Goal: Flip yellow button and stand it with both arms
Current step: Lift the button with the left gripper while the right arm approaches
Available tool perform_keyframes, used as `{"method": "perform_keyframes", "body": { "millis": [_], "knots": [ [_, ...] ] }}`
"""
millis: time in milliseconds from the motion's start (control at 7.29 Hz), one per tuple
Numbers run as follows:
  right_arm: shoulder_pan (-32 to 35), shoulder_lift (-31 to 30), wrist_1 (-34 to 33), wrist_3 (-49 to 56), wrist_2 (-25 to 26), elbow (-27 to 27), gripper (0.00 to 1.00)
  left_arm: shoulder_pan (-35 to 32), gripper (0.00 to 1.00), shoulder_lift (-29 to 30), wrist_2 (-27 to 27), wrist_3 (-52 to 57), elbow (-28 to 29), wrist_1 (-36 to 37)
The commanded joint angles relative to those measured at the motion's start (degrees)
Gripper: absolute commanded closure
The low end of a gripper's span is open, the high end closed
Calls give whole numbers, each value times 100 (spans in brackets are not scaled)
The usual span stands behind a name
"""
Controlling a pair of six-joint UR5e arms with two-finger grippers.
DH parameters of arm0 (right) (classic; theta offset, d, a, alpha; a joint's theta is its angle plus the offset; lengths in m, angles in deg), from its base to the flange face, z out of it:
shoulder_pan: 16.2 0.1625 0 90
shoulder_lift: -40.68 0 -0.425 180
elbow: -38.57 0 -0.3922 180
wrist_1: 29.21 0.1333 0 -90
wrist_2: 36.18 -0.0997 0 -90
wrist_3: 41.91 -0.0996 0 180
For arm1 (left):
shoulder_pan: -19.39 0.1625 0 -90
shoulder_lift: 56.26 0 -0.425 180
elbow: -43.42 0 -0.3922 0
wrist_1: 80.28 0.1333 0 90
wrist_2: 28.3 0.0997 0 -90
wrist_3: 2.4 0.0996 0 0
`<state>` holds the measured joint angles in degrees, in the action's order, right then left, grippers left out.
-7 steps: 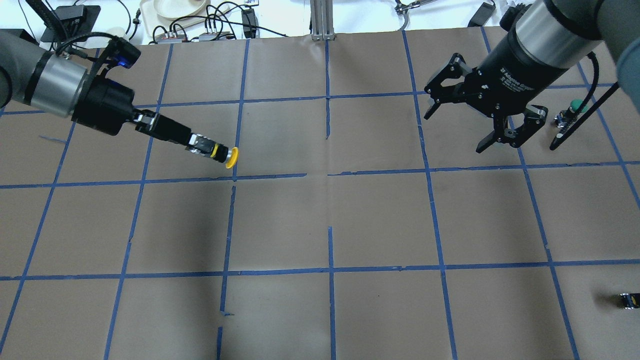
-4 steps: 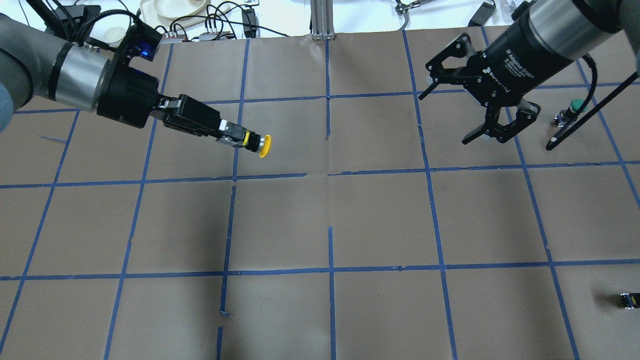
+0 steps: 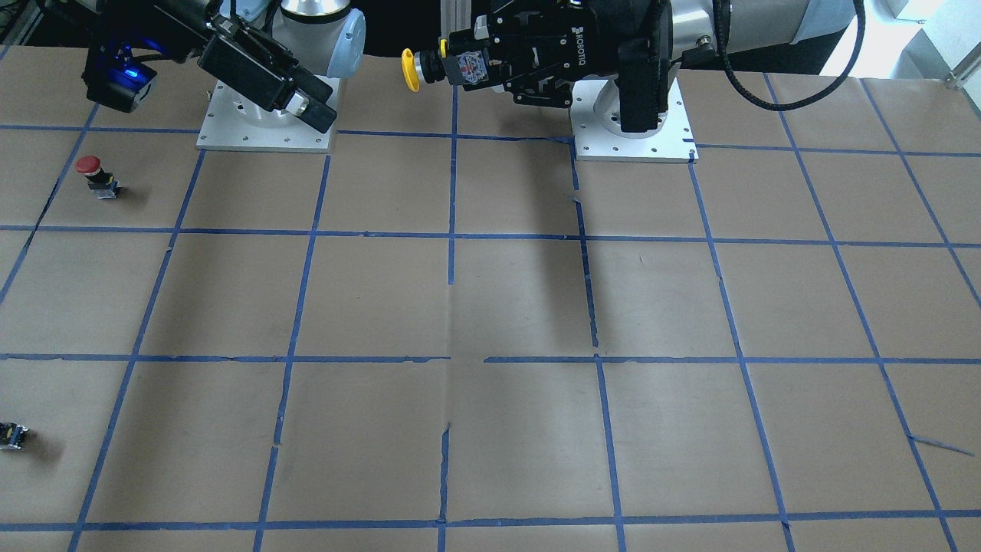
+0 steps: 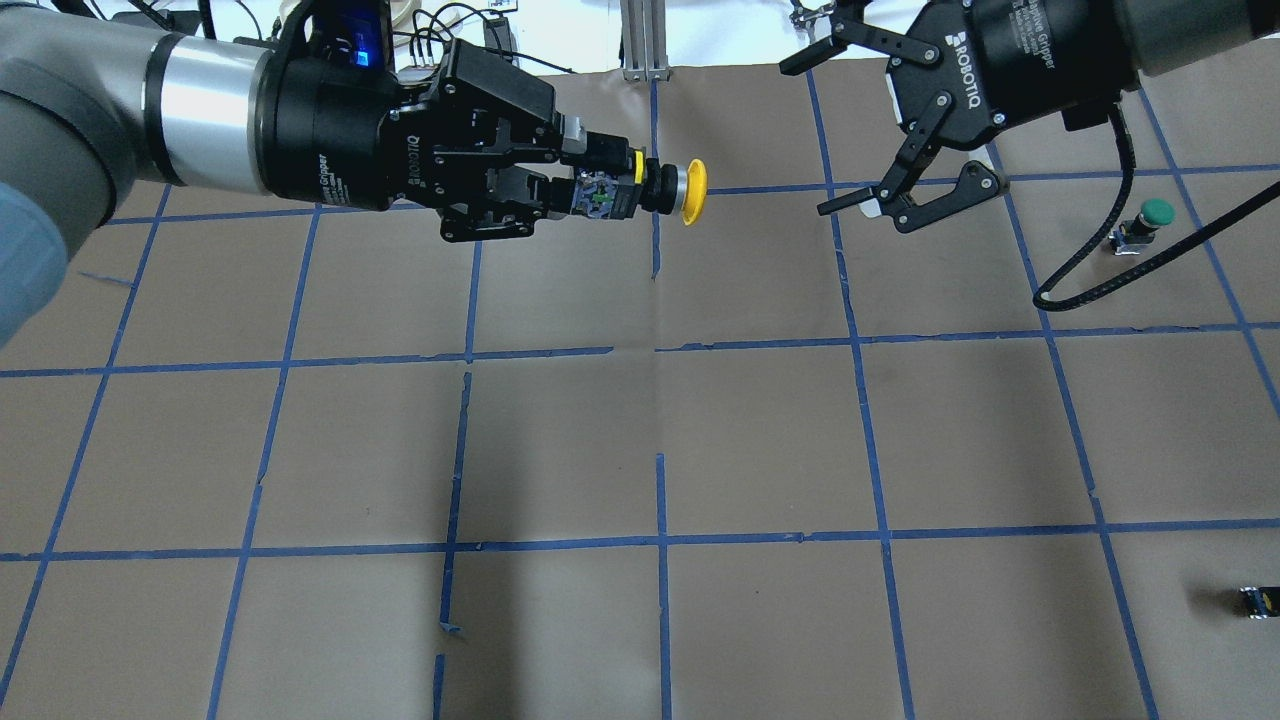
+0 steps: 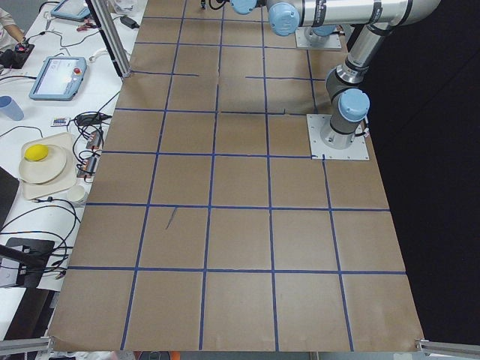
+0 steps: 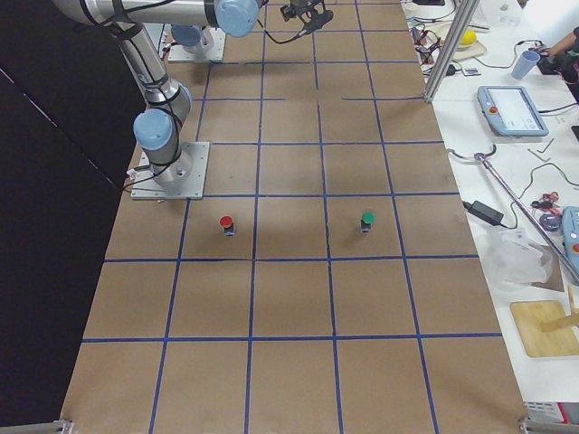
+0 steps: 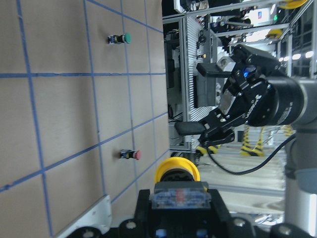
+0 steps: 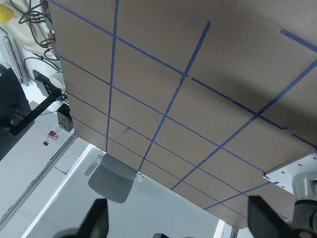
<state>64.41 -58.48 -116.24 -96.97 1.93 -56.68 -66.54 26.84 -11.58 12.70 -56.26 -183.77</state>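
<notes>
My left gripper [image 4: 578,190] is shut on the black-and-grey body of the yellow button [image 4: 690,192] and holds it level, high above the table's far middle, with the yellow cap pointing toward the right arm. The button also shows in the front view [image 3: 412,70] and in the left wrist view [image 7: 177,171]. My right gripper [image 4: 825,130] is open and empty. Its jaws face the button's cap from a short way off, apart from it. In the right wrist view its fingertips [image 8: 96,218] frame table and floor.
A green button [image 4: 1150,214] stands at the far right next to a black cable [image 4: 1100,262]. A red button [image 3: 90,170] stands near the right arm's base. The red button's small dark body shows at the near right. The brown table [image 4: 760,440] carries a blue tape grid.
My left gripper rose and moved right and toward the far edge, with the button now level. My right gripper moved up and back and turned its open jaws toward the button.
</notes>
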Motion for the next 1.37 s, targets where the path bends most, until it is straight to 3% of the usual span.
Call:
{"method": "perform_keyframes", "body": {
  "millis": [0,274,1234],
  "knots": [
    [7,-139,-24,-467,-555,-46,1,-116,85,14,-221,-175,1,75],
    [121,-139,10,-593,-665,-90,1,-125,85,22,-230,-236,-60,600],
    [253,-139,-24,-1024,-1096,-248,3,-143,85,31,-221,-297,1,725]
  ]
}}
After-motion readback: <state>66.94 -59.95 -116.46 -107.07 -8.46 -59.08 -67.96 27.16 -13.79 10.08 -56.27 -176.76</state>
